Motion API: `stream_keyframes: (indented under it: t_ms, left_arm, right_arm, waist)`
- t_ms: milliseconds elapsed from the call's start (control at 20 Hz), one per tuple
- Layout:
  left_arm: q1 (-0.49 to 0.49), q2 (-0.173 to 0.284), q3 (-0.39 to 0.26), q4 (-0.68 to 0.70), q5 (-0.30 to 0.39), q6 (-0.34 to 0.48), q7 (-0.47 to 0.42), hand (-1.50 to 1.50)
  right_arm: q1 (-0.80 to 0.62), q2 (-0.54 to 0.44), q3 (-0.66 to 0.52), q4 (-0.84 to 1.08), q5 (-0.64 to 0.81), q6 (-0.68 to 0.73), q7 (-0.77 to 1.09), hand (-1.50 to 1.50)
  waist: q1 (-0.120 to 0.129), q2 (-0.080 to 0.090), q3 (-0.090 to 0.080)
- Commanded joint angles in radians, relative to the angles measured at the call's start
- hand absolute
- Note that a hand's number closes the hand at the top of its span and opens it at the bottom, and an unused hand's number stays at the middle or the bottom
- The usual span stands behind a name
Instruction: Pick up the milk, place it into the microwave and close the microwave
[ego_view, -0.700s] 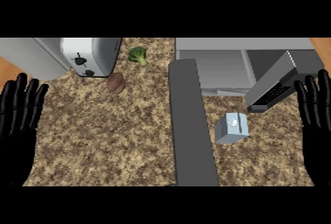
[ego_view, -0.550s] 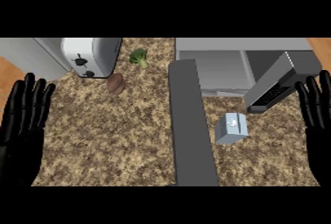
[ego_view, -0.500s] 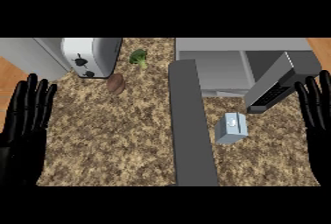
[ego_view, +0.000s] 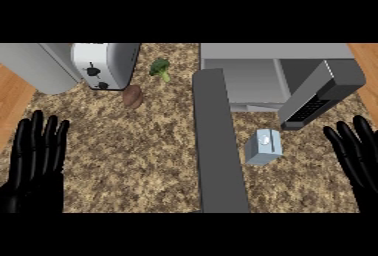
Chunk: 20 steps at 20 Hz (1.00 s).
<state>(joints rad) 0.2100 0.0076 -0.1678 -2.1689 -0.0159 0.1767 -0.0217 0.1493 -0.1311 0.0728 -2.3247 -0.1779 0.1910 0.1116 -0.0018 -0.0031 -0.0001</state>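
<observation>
A pale blue milk carton (ego_view: 263, 146) stands upright on the speckled brown counter (ego_view: 140, 150), right of centre, just beside the long dark grey microwave door (ego_view: 218, 145) that swings out toward the lower edge of the view, and just below the open microwave (ego_view: 255, 75), whose grey cavity shows at the upper right; a grey panel with a dark keypad (ego_view: 317, 97) juts out at an angle above and to the right of the carton; nothing touches the milk; the left hand (ego_view: 33, 160) shows at the lower left over the counter's edge, fingers straight, spread and pointing up, holding nothing; the right hand (ego_view: 358, 155) shows at the lower right, likewise flat with fingers extended and parted, holding nothing, apart from the carton with bare counter between them; at the upper left a silver toaster (ego_view: 103, 65) sits against a grey appliance body (ego_view: 37, 67); a brown potato (ego_view: 133, 96) lies just below the toaster, and a green broccoli floret (ego_view: 160, 68) rests to its upper right, near the door's far end; wooden flooring (ego_view: 11, 100) edges the counter on both sides.
</observation>
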Motion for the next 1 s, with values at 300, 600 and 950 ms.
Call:
stream_keyframes:
  t_ms: [300,600,950]
  left_arm:
    - [0.393,0.02,-0.099,-0.128,0.053,-0.062,-0.236,-1.5]
    - [0.536,0.039,-0.162,-0.239,0.057,-0.088,-0.239,-1.5]
    - [0.674,0.055,-0.102,-0.101,0.115,-0.18,-0.505,-1.5]
  right_arm:
    - [0.173,0.025,0.026,-0.062,0.067,0.062,-0.079,-1.5]
    - [0.157,0.043,0.047,-0.048,0.168,0.039,-0.082,-1.5]
    - [0.172,0.088,0.086,0.087,0.282,0.013,-0.215,-1.5]
  waist:
    - [0.008,-0.001,0.0]
    - [0.011,0.0,0.0]
    - [0.014,-0.001,0.0]
